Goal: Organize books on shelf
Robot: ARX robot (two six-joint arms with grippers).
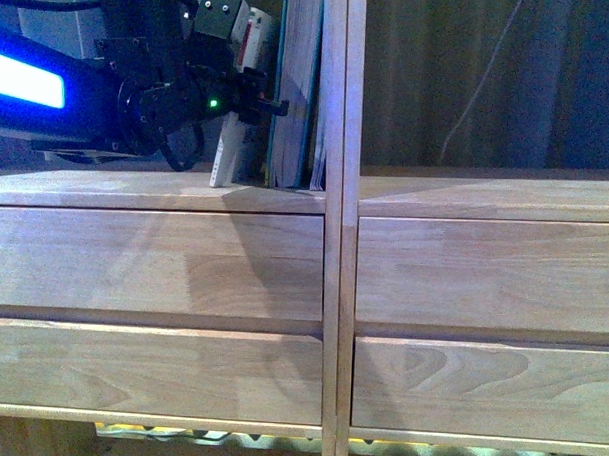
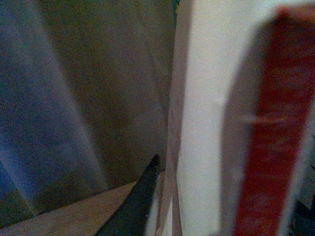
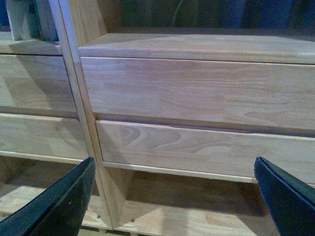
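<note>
Blurred white paperback (image 2: 202, 123) with red spine, dark gripper fingertip (image 2: 138, 206), wooden shelf (image 2: 74, 216)

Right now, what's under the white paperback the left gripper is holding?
The white paperback rests its lower end on the shelf board, left of the teal book. The left gripper covers its middle.

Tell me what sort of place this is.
Probably a room in a home or office, seen close against a light-wood bookcase. It has plain drawer fronts, books stand upright in an open compartment, and a curtain-like backdrop hangs behind.
</note>
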